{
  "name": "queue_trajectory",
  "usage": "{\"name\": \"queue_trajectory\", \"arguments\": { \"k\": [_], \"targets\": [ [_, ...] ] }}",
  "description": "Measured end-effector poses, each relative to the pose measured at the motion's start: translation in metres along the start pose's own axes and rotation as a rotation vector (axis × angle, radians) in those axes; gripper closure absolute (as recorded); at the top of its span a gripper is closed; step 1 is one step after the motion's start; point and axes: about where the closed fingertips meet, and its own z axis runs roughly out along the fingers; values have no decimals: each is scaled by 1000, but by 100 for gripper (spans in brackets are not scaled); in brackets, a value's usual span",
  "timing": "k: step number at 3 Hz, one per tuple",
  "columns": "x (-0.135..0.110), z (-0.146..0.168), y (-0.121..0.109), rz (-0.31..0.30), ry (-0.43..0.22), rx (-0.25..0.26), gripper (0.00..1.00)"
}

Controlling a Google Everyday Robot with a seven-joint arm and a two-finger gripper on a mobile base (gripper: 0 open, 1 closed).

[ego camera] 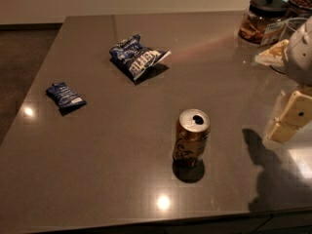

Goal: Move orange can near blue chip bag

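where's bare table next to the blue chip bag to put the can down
Bare table lies between the blue chip bag and the orange can, and between the bag and the small dark blue packet. The front left is open too. Crowding is at the far right corner, around the jars; the gripper hangs at the right edge.

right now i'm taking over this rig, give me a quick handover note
Claw: at the right edge of the table, well to the right of the can, not touching it.
Can: upright near the front middle of the table, nothing gripping it.
Bag: lying further back and to the left, well apart from the can. The smaller dark packet at the far left is not the target.
Done: nothing yet; the can is not grasped.
Left: bring the claw to the can, grasp it, set it down beside the bag, release.
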Motion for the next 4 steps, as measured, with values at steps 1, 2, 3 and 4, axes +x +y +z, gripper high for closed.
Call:
{"name": "queue_trajectory", "arguments": {
  "k": [1, 2, 3, 4],
  "targets": [
    [-7, 7, 24, -10, -108, -43, 0],
    [-29, 26, 46, -29, -225, -107, 0],
    [-54, 49, 64, -30, -323, -180, 0],
    [-76, 72, 73, -21, -385, -223, 0]
  ]
}}
